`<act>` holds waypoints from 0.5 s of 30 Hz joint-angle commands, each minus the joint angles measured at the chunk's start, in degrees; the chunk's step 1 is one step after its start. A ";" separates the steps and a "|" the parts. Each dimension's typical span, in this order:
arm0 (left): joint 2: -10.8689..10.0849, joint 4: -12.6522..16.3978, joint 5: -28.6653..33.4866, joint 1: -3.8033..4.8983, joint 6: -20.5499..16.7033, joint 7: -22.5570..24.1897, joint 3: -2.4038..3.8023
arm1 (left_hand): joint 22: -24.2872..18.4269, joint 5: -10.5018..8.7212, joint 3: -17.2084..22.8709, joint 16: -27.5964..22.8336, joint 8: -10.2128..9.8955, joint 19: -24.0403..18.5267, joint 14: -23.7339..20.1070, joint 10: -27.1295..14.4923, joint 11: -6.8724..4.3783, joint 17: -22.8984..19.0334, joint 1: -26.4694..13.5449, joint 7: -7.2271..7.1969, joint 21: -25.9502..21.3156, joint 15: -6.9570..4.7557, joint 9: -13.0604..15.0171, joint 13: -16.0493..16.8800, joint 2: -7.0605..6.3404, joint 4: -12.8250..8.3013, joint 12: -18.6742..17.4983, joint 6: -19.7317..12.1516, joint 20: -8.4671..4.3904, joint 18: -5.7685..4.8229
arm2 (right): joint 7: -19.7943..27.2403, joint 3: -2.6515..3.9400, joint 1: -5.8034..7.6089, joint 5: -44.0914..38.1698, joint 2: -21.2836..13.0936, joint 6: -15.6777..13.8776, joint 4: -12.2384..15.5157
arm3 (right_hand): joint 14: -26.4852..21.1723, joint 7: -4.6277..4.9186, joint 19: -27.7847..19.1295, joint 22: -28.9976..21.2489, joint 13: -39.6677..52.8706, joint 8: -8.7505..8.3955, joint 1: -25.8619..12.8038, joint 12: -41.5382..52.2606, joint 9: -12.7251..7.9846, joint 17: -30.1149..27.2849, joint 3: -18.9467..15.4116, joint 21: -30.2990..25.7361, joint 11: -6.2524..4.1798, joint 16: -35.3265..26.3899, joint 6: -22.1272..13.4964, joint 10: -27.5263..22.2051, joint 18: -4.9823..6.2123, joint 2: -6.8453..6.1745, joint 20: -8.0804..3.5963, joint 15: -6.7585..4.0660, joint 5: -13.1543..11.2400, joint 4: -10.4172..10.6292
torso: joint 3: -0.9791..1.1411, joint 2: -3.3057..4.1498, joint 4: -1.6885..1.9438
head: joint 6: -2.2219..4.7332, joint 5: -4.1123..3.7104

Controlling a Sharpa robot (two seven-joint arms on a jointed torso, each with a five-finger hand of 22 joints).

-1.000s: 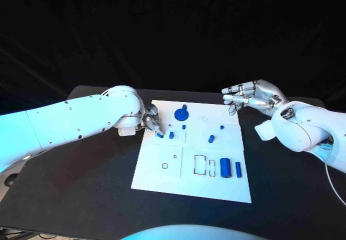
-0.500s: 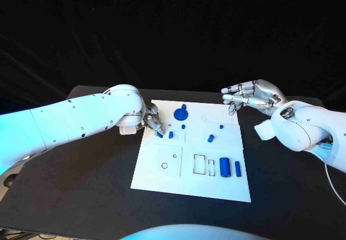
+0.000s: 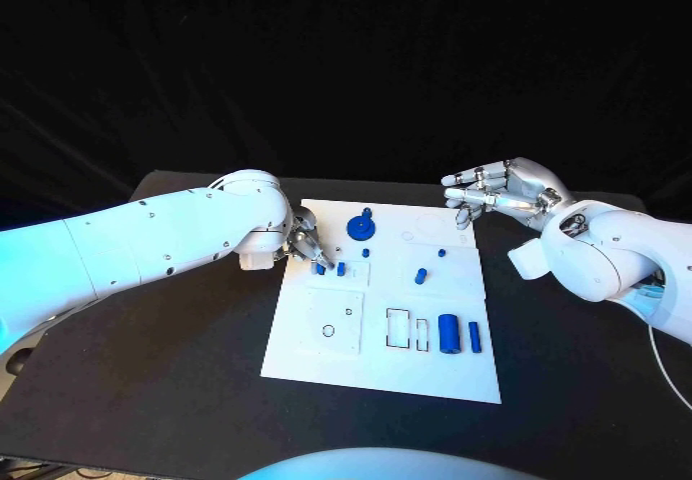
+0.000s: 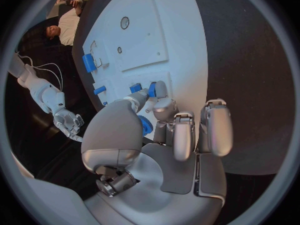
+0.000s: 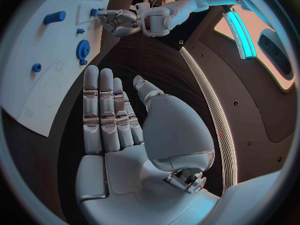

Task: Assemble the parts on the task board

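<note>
Task board (image 3: pixel 310 350), white, mid-table. Near end: blue cylinder (image 3: pixel 449 334) and slim bar (image 3: pixel 475 337), untouched. Mid-board: small peg (image 3: pixel 420 276). Left edge: left hand (image 3: pixel 303 243) has crept inward, pinching a blue peg (image 3: pixel 319 267); insertion likely imminent. Far end: blue gear (image 3: pixel 361 229). Beyond far-right corner: right hand (image 3: pixel 493 192), spread, empty, unmoved.

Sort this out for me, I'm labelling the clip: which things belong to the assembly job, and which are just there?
Job: task board; blue gear; large blue cylinder; small blue peg; left hand, pinching a blue part.
Just there: black table; right hand, idle.
</note>
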 commanded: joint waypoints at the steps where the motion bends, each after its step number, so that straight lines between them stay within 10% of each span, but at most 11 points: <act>1: 0.21 -0.05 0.27 -0.59 2.04 -0.79 -0.41 | 2.88 0.02 -0.31 0.14 -0.33 1.04 6.02 0.16 0.22 15.09 -0.14 0.11 0.18 -0.39 -0.06 0.05 0.54 -0.01 0.34 0.22 -0.43 0.21 | 0.13 0.00 -0.03 -0.23 0.02 0.94 0.14 | -0.39 0.02 -0.38 -0.09 -0.09 0.15 0.17 0.19 -0.01 -0.05 -0.44 -0.18 -0.14 0.32 -0.13 -0.39 0.23 0.50 0.00 0.09 0.35 0.05 | 0.01 0.00 0.00 | -0.03 -0.01; 15: -0.07 -0.11 0.27 -0.59 2.05 -1.14 -0.40 | 3.58 -0.06 -6.58 0.14 -0.51 1.26 6.02 0.32 0.22 15.09 -0.50 0.10 0.59 -0.37 -1.25 0.45 -0.24 2.15 0.44 0.80 -0.40 0.08 | 0.11 0.00 -0.03 -0.23 -0.02 1.02 0.10 | -0.43 0.04 -0.40 -0.10 -0.11 0.14 0.14 0.20 -0.01 -0.10 -0.51 -0.20 -0.11 0.32 -0.15 -0.44 0.23 0.51 0.02 0.11 0.38 0.08 | 0.02 0.00 -0.03 | 0.02 -0.07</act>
